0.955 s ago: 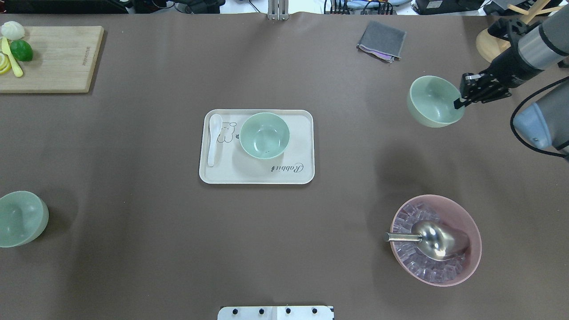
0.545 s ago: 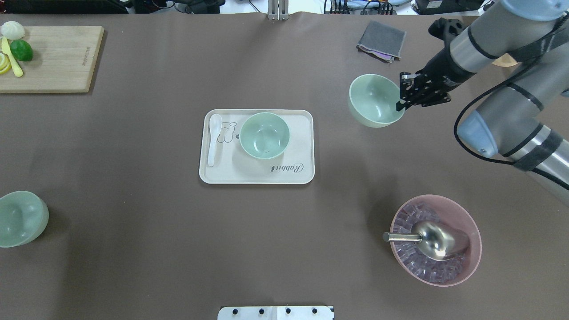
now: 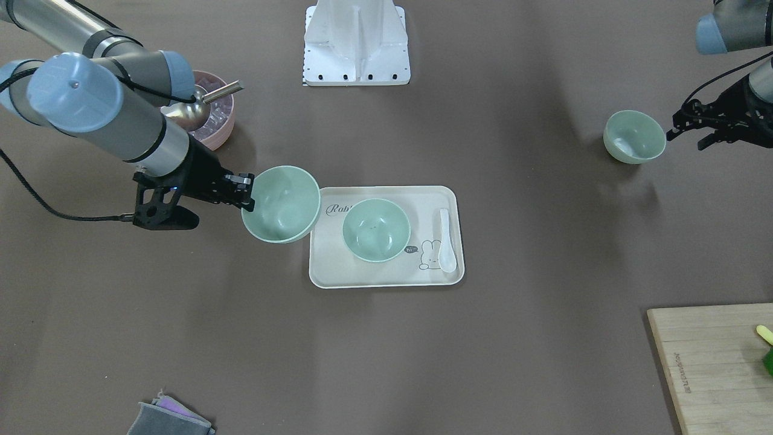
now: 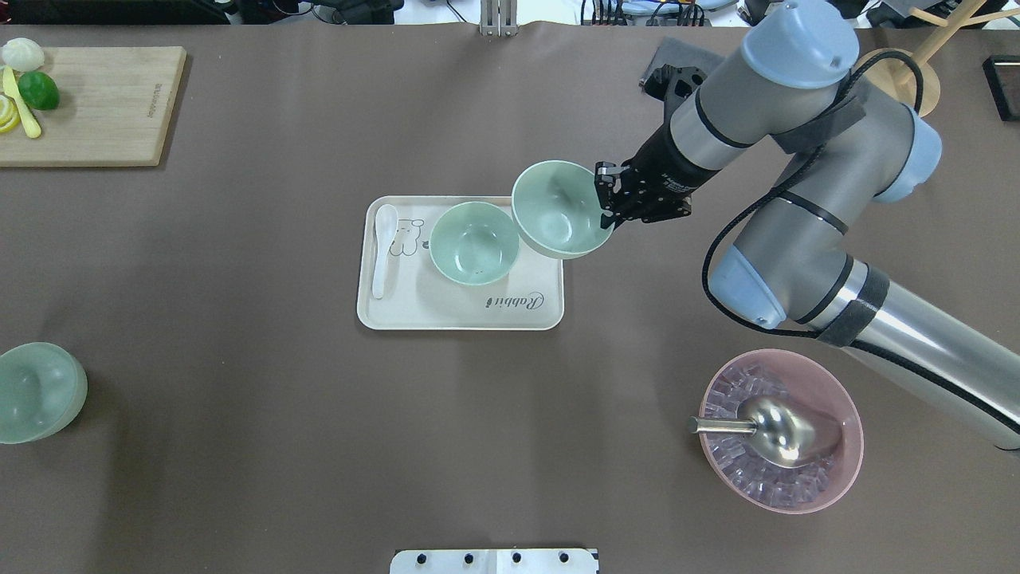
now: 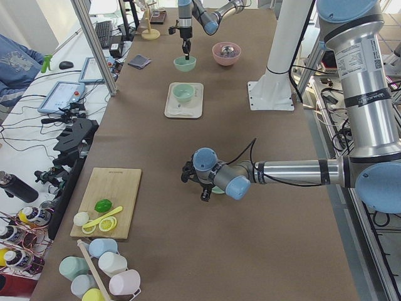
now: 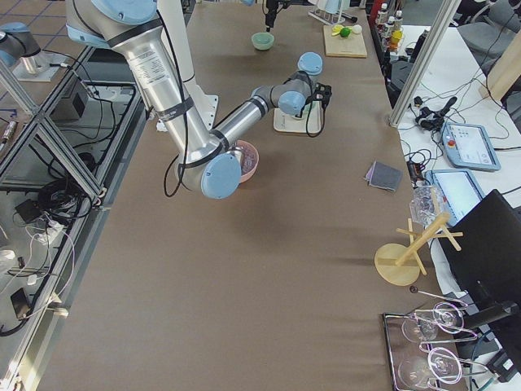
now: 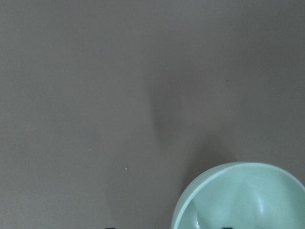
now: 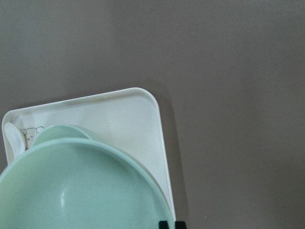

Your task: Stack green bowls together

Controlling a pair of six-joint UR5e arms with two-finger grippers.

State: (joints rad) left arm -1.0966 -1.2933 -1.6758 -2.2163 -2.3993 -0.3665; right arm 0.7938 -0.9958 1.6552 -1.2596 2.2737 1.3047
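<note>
My right gripper [image 4: 606,203] is shut on the rim of a pale green bowl [image 4: 558,209] and holds it in the air over the right edge of the cream tray [image 4: 462,322]. A second green bowl [image 4: 474,243] stands on the tray just left of it, next to a white spoon [image 4: 384,249]. A third green bowl [image 4: 36,391] sits on the table at the far left. In the front-facing view my left gripper [image 3: 685,139] is open at that bowl's [image 3: 634,136] rim. In the left wrist view its fingertips sit far apart either side of the rim.
A pink bowl [image 4: 854,414] of ice with a metal scoop [image 4: 777,429] stands at the front right, under my right arm. A wooden cutting board [image 4: 103,104] with fruit lies at the back left. A grey cloth [image 3: 169,418] and a wooden stand [image 4: 908,80] are at the back right.
My right arm has carried its green bowl leftward from the back right to over the tray's right edge. The bowl at the far left and the bowl on the tray have not moved.
</note>
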